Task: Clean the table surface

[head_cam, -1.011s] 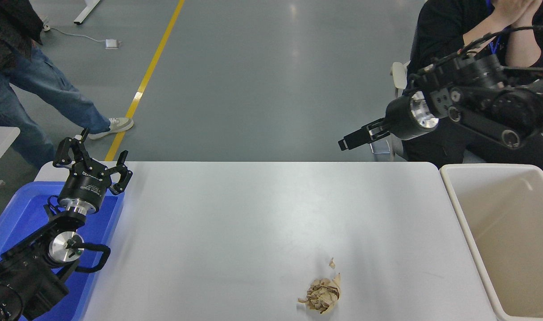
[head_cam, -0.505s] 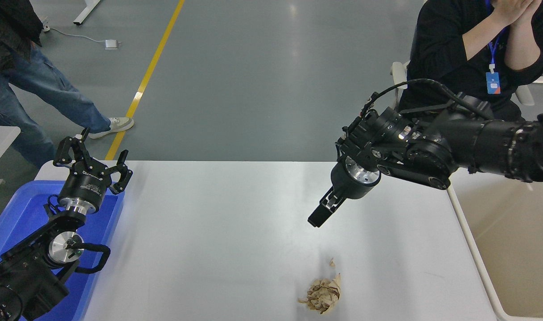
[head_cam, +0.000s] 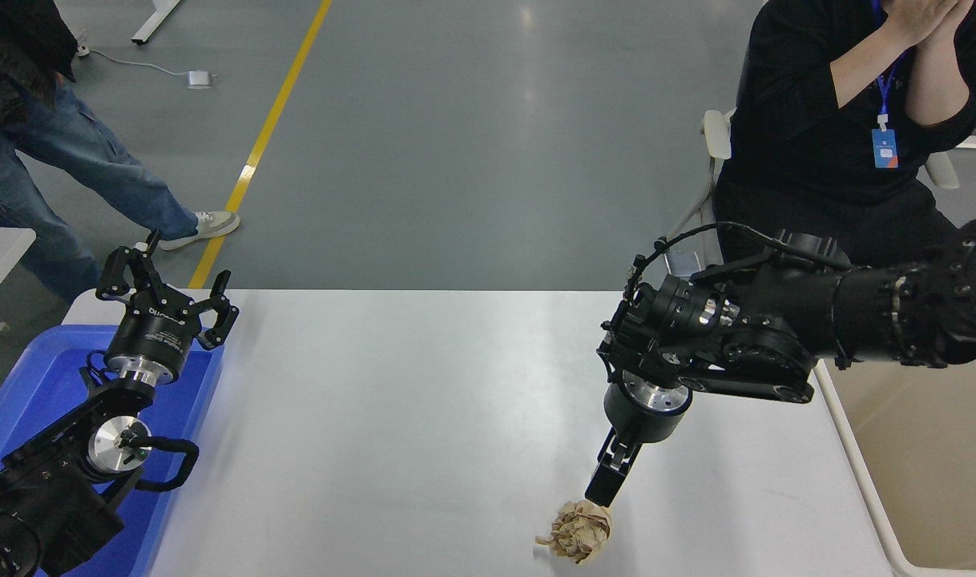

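Right gripper [head_cam: 601, 495] at lower centre, tips above crumpled paper [head_cam: 578, 532] to clear table [head_cam: 392, 401]; jaw state unclear. Left gripper [head_cam: 166, 294] parked, released.

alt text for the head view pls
The right gripper points down at a crumpled paper wad on the white table. The left gripper sits open over a blue tub.
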